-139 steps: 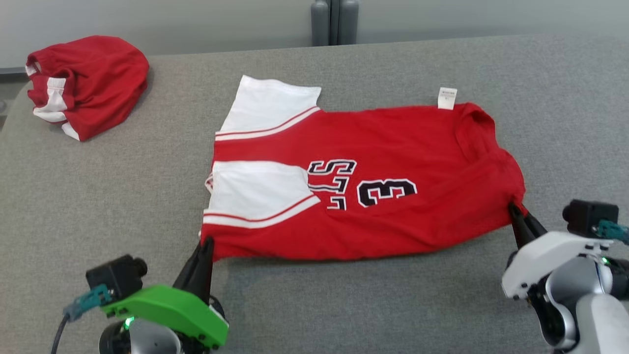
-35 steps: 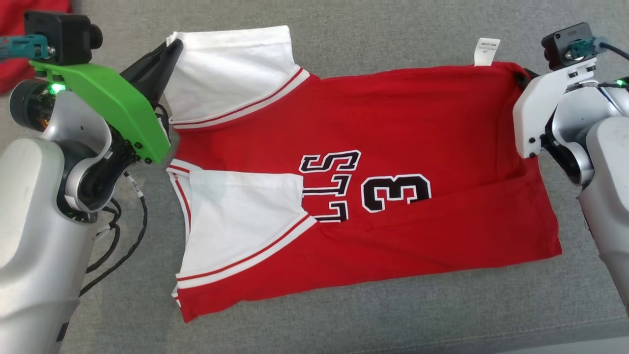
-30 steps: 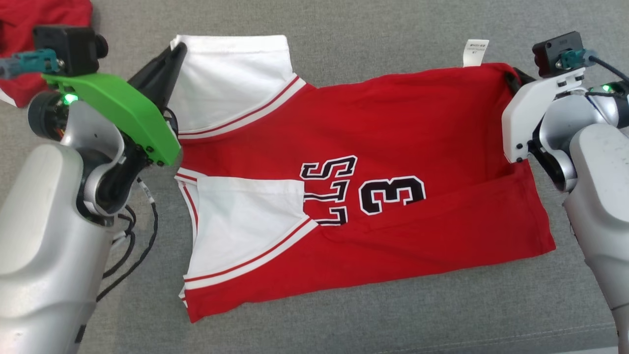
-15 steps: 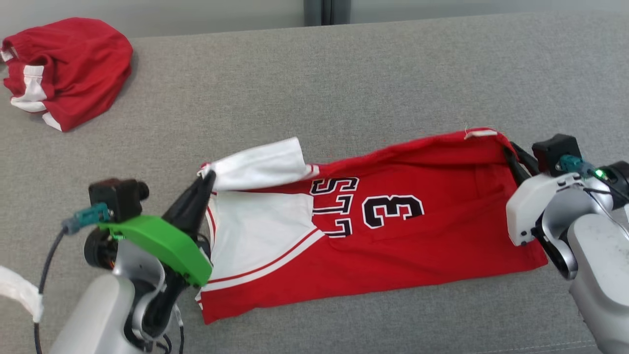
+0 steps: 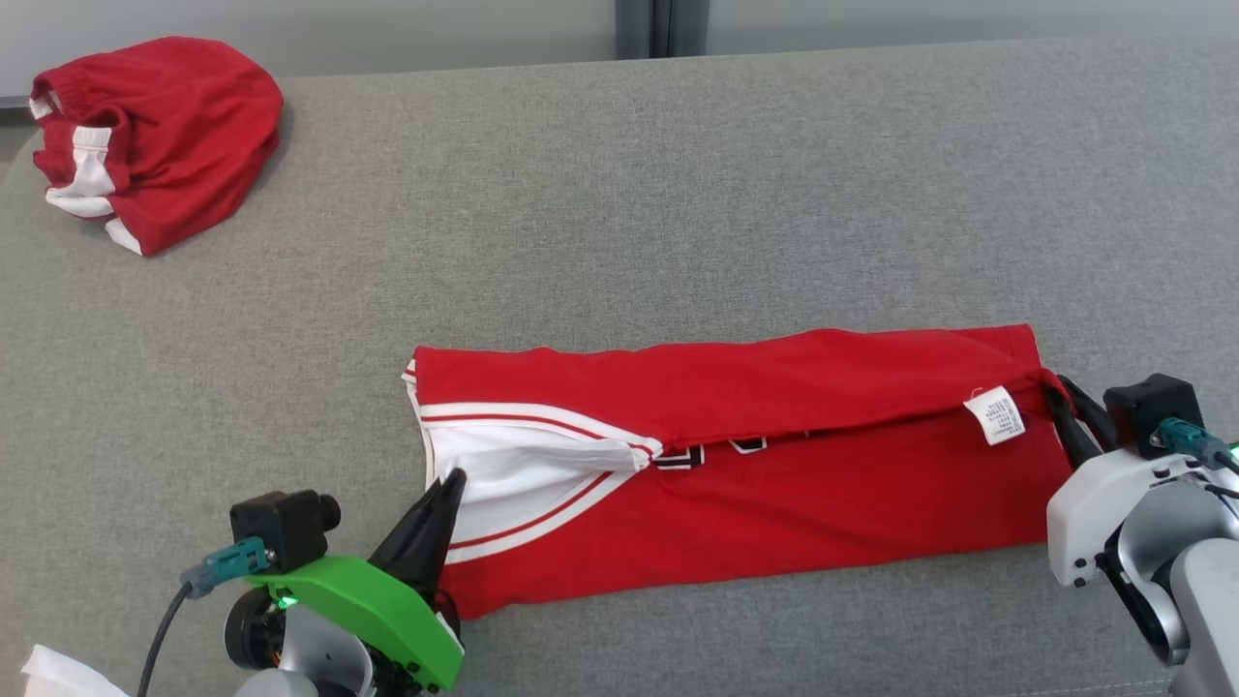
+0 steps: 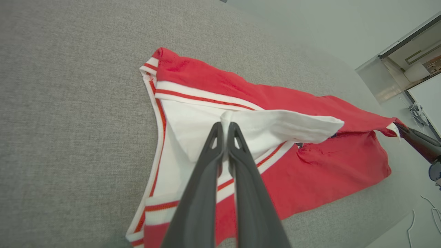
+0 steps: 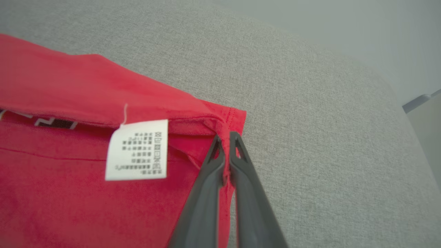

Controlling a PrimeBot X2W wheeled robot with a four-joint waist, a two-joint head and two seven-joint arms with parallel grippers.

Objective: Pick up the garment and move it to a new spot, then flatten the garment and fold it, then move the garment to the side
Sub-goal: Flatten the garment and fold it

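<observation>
Red jersey [image 5: 774, 484], 1 item: being laid lengthwise on the near part of the grey cushion [image 5: 678, 194], with the far edge being doubled over. The white sleeve [image 6: 275, 125] is being pinched by the clenched left gripper [image 6: 224, 124] and the right hem corner by the clenched right gripper [image 7: 224, 136], apparently so that the 2 ends are being laid evenly.

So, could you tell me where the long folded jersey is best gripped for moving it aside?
Probably pinch the jersey at both short ends, through both layers, from left and right: it lies as a long strip with a loose top flap.
</observation>
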